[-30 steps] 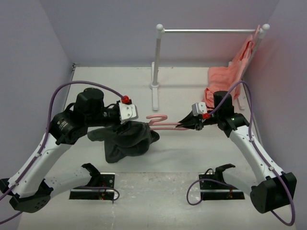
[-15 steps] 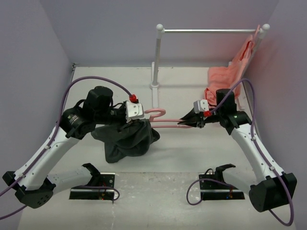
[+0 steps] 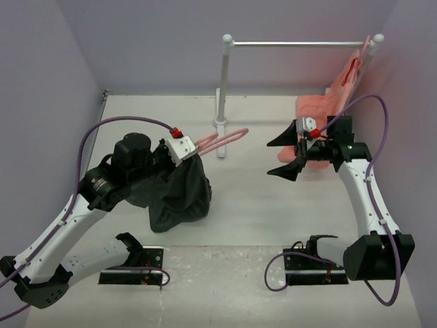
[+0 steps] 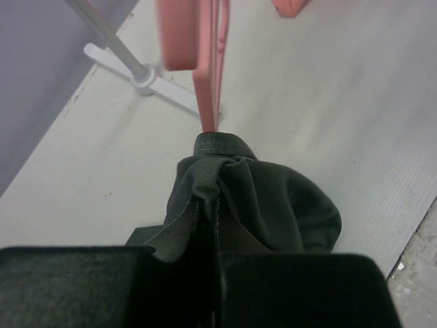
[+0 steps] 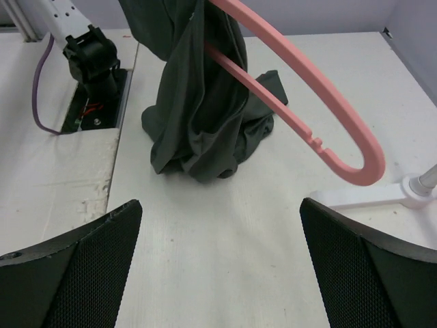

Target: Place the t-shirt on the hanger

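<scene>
My left gripper [image 3: 183, 153] is shut on a bunch of the dark grey t-shirt [image 3: 179, 197], which hangs from it down to the table in a crumpled heap. The pink hanger [image 3: 222, 139] sticks out of the gathered cloth at the jaws, slanting up and to the right in the air. In the left wrist view the hanger [image 4: 209, 82] emerges from a fold of the t-shirt [image 4: 266, 205] just ahead of the closed jaws. My right gripper [image 3: 287, 156] stands wide open to the right of the hanger's free end, holding nothing. Its view shows the hanger [image 5: 311, 92], the t-shirt [image 5: 198, 109] and its fingers [image 5: 75, 273].
A white clothes rack [image 3: 223, 89] with a metal bar [image 3: 300, 44] stands at the back. A salmon-pink garment [image 3: 328, 109] hangs at its right end, close behind my right arm. The rack's foot [image 4: 147, 78] lies near the hanger's tip. Grey walls close in both sides.
My right gripper has let go of the hanger, opened wide and drawn back to the right. The left gripper has shut on the t-shirt and swung the hanger's free end up and back.
</scene>
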Motion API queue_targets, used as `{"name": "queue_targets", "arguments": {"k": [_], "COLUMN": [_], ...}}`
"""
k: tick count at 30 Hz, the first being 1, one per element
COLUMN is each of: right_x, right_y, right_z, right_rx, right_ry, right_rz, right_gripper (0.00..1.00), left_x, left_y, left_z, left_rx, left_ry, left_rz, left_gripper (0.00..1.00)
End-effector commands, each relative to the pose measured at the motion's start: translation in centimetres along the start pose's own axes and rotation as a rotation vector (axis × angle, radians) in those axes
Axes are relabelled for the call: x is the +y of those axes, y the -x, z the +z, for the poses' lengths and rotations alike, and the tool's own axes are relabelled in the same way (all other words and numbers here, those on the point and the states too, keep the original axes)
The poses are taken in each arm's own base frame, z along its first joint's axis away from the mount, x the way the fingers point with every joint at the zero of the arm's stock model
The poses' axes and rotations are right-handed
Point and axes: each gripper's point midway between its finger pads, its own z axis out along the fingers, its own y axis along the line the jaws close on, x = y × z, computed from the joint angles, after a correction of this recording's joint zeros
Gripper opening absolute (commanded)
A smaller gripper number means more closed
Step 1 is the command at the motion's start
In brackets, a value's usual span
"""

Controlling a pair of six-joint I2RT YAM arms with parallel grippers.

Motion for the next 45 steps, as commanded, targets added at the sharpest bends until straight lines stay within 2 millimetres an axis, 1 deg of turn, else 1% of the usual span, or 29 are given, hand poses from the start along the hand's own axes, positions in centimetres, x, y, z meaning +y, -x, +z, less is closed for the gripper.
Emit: {"name": "queue_targets", "arguments": {"k": [1,4,6,8,10,12,14,15,16,17,18,19,20,21,22,24,25,27,28,29,30,31,33,34,35,37,38,39,45], "right_x": [1.9,0.5,1.0,1.9,5.1,5.8,5.9,4.1,4.1,1.5,-2.9,-3.4,-6.3,-7.9,-9.0,-9.4,-9.3,-9.0,-8.6,-8.0,-8.5,-7.4,-5.6,-5.0,-4.2,-3.4,-2.6,-1.6,0.2], "right_y": [6.6,7.2,7.2,8.0,9.0,9.5,10.8,10.0,10.4,9.6,8.1,9.0,9.6,10.6,11.1,11.2,10.1,7.6,5.4,2.6,0.9,0.0,-3.8,-4.7,-6.8,-6.7,-8.1,-8.2,-9.5], "right_z": [0.0,-0.2,-0.2,-0.1,-0.5,0.1,0.2,0.7,0.8,1.4,1.5,1.3,-0.6,-2.2,-4.2,-5.7,-5.5,-5.0,-4.4,-3.5,-3.5,-2.2,1.1,2.7,4.6,6.8,7.7,9.0,13.6], "right_rx": [-0.205,-0.124,-0.1,-0.13,-0.223,-0.203,-0.212,-0.153,-0.147,-0.053,0.023,-0.006,-0.025,-0.056,-0.095,-0.171,-0.174,-0.26,-0.3,-0.334,-0.346,-0.315,-0.272,-0.245,-0.204,-0.237,-0.241,-0.287,-0.212], "right_ry": [0.156,0.103,0.091,0.126,0.291,0.373,0.369,0.266,0.263,0.122,-0.198,-0.263,-0.526,-0.691,-0.852,-0.965,-0.966,-0.971,-0.96,-0.94,-0.945,-0.837,-0.728,-0.723,-0.737,-0.675,-0.644,-0.584,-0.545], "right_rz": [0.044,0.072,0.068,0.035,0.183,0.221,0.211,0.205,0.188,0.265,0.417,0.424,0.385,0.359,0.337,0.348,0.39,0.531,0.666,0.862,0.868,0.868,1.007,1.019,1.034,1.04,1.083,1.111,1.108], "right_gripper": [0.99,0.99,0.99,0.99,0.99,0.99,0.99,0.99,0.99,0.99,0.99,0.99,0.99,0.99,0.99,0.99,0.99,0.99,0.99,0.99,0.99,0.99,0.99,0.99,0.99,0.99,0.99,0.99,0.99], "left_x": [2.4,2.5,2.5,2.3,2.2,2.0,1.7,1.5,1.5,1.3,0.9,0.9,0.8,0.8,0.9,0.7,0.6,0.4,0.2,-0.1,-0.3,-0.5,-1.6,-2.2,-3.9,-4.9,-5.1,-5.2,-5.2], "left_y": [3.7,3.7,3.4,3.3,3.4,3.8,3.9,4.2,4.3,4.4,4.4,4.5,4.7,4.8,5.1,5.5,5.7,6.4,6.8,7.2,7.2,7.5,7.5,7.5,7.4,7.5,7.8,8.0,8.3], "left_z": [-1.7,-1.6,-1.3,-1.1,-1.0,-1.1,-1.3,-1.5,-1.7,-1.9,-2.0,-2.0,-2.2,-2.2,-2.3,-2.3,-2.4,-2.6,-2.7,-2.7,-2.6,-2.7,-2.3,-2.2,-2.1,-2.1,-2.1,-2.0,-1.6], "left_rx": [-0.173,-0.175,-0.156,-0.148,-0.15,-0.164,-0.162,-0.171,-0.171,-0.176,-0.178,-0.18,-0.191,-0.196,-0.205,-0.216,-0.226,-0.255,-0.27,-0.284,-0.286,-0.292,-0.284,-0.286,-0.295,-0.31,-0.326,-0.34,-0.347], "left_ry": [0.145,0.151,0.15,0.136,0.125,0.112,0.092,0.083,0.082,0.066,0.049,0.047,0.043,0.044,0.044,0.031,0.026,0.009,-0.004,-0.022,-0.036,-0.048,-0.122,-0.157,-0.258,-0.316,-0.325,-0.328,-0.335], "left_rz": [-0.077,-0.096,-0.096,-0.091,-0.084,-0.076,-0.068,-0.064,-0.063,-0.06,-0.055,-0.053,-0.054,-0.059,-0.064,-0.07,-0.069,-0.063,-0.057,-0.05,-0.047,-0.043,-0.027,-0.018,0.003,0.009,0.004,-0.009,-0.033], "left_gripper": [0.0,0.0,0.0,0.0,0.0,0.0,0.0,0.0,0.0,0.0,0.0,0.0,0.0,0.0,0.0,0.0,0.0,0.0,0.0,0.0,0.0,0.0,0.0,0.0,0.0,0.0,0.0,0.0,0.0]}}
